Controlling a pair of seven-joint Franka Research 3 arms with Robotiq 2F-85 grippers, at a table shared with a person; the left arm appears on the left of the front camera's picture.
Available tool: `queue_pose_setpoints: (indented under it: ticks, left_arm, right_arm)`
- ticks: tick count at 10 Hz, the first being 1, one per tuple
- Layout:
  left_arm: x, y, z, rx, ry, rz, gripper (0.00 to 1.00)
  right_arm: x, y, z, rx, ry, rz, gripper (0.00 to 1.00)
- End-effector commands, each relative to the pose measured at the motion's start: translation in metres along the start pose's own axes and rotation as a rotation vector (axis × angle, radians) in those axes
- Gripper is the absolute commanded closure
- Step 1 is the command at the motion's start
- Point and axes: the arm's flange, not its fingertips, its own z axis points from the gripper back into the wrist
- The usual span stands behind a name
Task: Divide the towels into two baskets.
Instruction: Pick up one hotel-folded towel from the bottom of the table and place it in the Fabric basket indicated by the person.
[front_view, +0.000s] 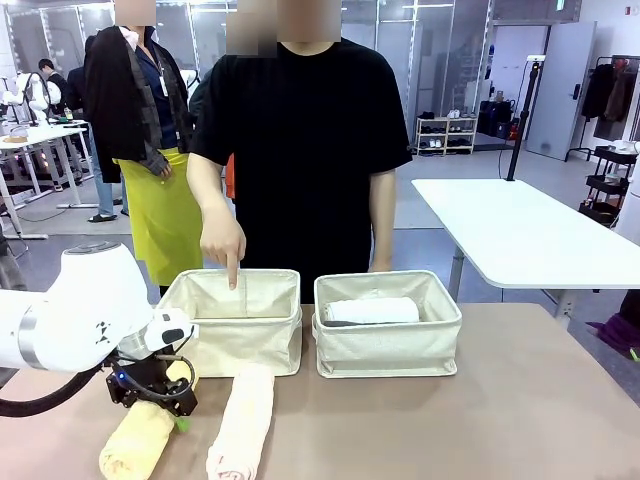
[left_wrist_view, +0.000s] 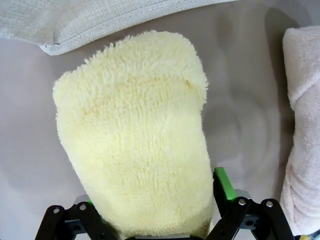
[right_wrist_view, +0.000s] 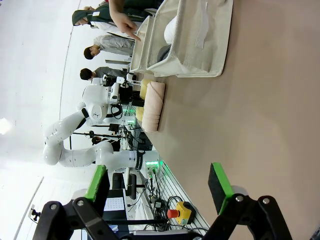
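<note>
The left claw (front_view: 160, 400) grips the far end of a pale yellow towel (front_view: 133, 448) lying on the worktop (front_view: 520, 410), a pale pink towel (front_view: 243, 420) just beside it. Behind, a person's hand (front_view: 222, 240) points into the left basket (front_view: 238, 350); the right basket (front_view: 390, 352) holds a white towel (front_view: 370, 311).

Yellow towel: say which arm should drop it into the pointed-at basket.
Left. The left gripper holds the yellow towel just before that basket; the right gripper hangs open, farther off.
</note>
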Motion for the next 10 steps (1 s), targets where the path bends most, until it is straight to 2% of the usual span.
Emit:
queue_pose_setpoints:
  ticks: [1,7,9,10]
  left_arm:
    - [-0.092,-0.001,-0.019,0.027,-0.032,-0.008,0.09]
    - [-0.093,-0.002,-0.011,0.026,-0.022,-0.002,0.66]
    - [-0.092,-0.007,0.033,-0.006,-0.059,-0.042,0.62]
    - [-0.090,-0.010,0.057,-0.054,-0.034,-0.074,0.62]
  right_arm:
    - [-0.003,0.006,-0.003,-0.017,-0.002,-0.020,0.00]
    - [-0.003,0.006,-0.003,-0.017,-0.002,-0.020,0.00]
    - [-0.003,0.006,-0.003,-0.017,-0.002,-0.020,0.00]
    - [-0.003,0.006,-0.003,-0.017,-0.002,-0.020,0.00]
